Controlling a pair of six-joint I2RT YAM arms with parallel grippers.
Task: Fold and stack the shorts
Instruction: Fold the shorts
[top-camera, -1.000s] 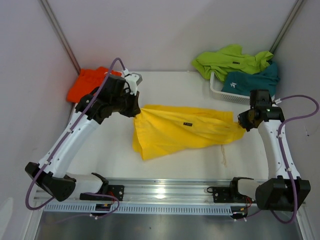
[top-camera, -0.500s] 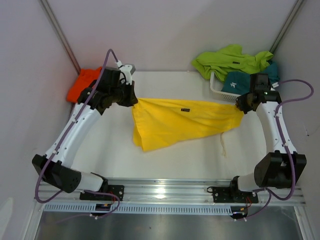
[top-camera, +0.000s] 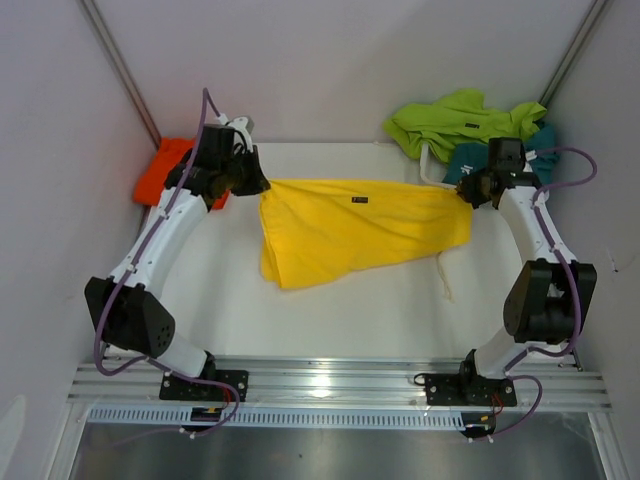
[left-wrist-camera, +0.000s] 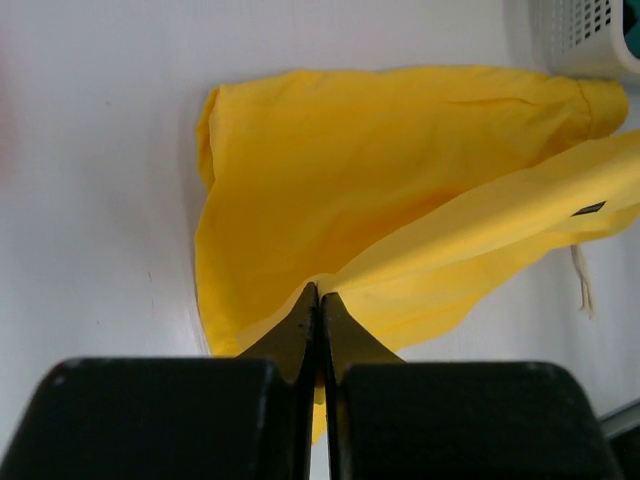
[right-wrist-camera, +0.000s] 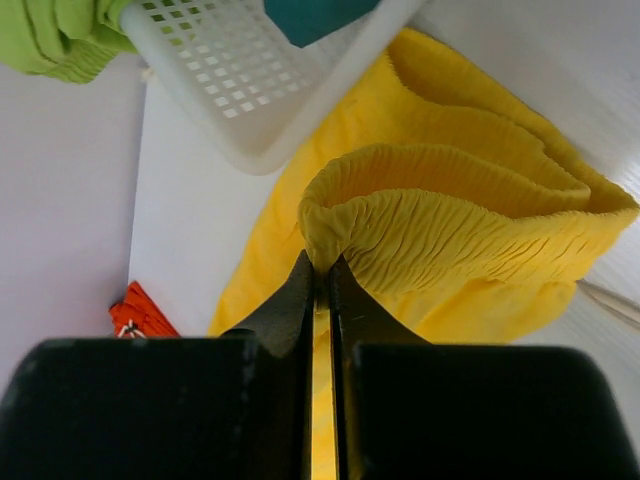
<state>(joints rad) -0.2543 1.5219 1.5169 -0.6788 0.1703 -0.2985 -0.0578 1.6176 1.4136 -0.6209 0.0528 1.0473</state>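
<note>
The yellow shorts (top-camera: 350, 225) hang stretched between my two grippers across the back of the table, their lower part drooping toward the table. My left gripper (top-camera: 258, 185) is shut on their left corner; in the left wrist view the fabric (left-wrist-camera: 400, 200) spreads out beyond my left gripper (left-wrist-camera: 319, 292). My right gripper (top-camera: 468, 190) is shut on the gathered waistband (right-wrist-camera: 450, 230), pinched at my right gripper (right-wrist-camera: 322, 268). A white drawstring (top-camera: 443, 275) dangles from the shorts. Orange shorts (top-camera: 165, 170) lie folded at the back left. Lime green shorts (top-camera: 455, 118) and teal shorts (top-camera: 470, 160) lie in the basket.
The white mesh basket (top-camera: 432, 170) stands at the back right, right behind my right gripper; its rim (right-wrist-camera: 250, 90) is close in the right wrist view. White walls enclose the table on three sides. A metal rail (top-camera: 330, 385) runs along the near edge.
Both grippers have moved toward the back of the table, carrying the yellow shorts with them. The shorts now sit farther from the near edge.
</note>
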